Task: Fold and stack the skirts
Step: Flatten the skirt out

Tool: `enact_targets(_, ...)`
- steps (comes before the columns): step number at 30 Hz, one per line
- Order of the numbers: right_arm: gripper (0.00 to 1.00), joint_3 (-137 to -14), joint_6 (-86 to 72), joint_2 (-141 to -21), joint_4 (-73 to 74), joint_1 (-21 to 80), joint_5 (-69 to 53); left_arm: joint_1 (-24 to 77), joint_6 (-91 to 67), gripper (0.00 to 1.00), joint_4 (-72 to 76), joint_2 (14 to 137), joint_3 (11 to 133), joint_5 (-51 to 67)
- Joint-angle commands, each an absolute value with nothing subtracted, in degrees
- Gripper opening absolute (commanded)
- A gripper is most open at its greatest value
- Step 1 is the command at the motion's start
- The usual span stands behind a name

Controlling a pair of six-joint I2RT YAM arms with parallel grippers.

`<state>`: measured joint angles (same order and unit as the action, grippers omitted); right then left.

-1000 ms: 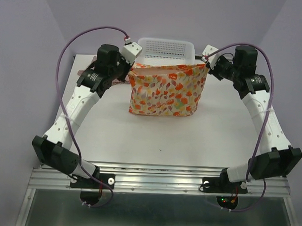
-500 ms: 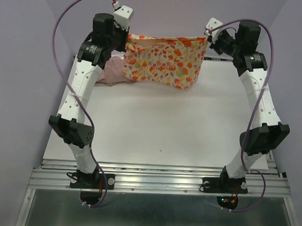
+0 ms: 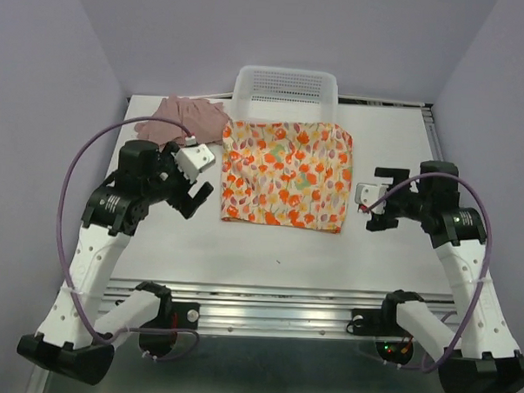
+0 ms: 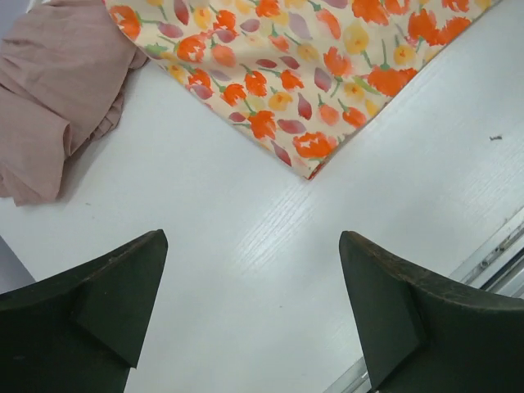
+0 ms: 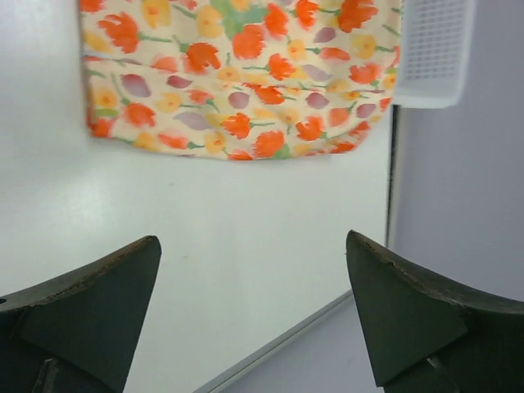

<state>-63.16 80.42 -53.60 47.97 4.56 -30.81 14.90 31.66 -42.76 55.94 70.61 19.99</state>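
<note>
Skirts lie at the back of the white table; the left gripper hangs wide open and holds nothing; the pink skirt is a crumpled heap; just beside it the flowery skirt lies spread flat, cream with orange, red and yellow flowers; the right gripper is wide open and empty too.

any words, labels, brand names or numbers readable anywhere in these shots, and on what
None: no readable text on the printed skirt, the pink skirt, the basket or the table. The printed skirt carries only a flower pattern.
</note>
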Motion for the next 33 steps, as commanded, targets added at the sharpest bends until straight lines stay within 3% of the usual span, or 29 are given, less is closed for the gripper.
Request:
enact_targets(1,1.0,-60.9,83.8,-48.5,51.5,4.5,-28.9,14.9,40.7,0.98,-46.0,45.5,67.6,23.1)
enact_targets(6,1.0,-71.0,65.1,-61.8,49.7,4.5,-29.0,14.9,37.3,0.97,-44.0,51.0,69.3,23.3)
enact_targets(10,0.96,-81.5,53.6,-75.5,55.5,4.5,-33.3,14.9,31.8,0.67,-39.6,63.0,71.1,23.9)
enact_targets(11,0.93,-84.4,50.8,-78.0,57.6,5.2,-34.1,15.0,31.0,0.49,-38.0,65.1,71.5,23.2)
enact_targets(12,0.9,-85.4,48.3,-82.6,58.1,5.2,-34.0,15.3,27.9,0.45,-37.1,67.4,72.2,22.4)
enact_targets(18,0.65,-84.8,34.6,-90.5,56.2,5.9,-34.1,15.9,20.8,0.48,-32.3,81.2,72.5,23.6)
enact_targets(22,0.61,-79.5,31.3,-92.7,54.0,8.1,-33.0,16.6,16.8,0.45,-29.4,89.0,71.0,27.9)
enact_targets(27,0.58,-75.0,31.0,-98.9,52.3,8.1,-29.4,18.2,15.6,0.33,-27.4,96.6,70.3,28.7)
enact_targets(33,0.57,-71.4,31.8,-103.7,49.2,8.1,-23.3,18.9,14.1,0.3,-25.6,104.3,67.8,27.2)
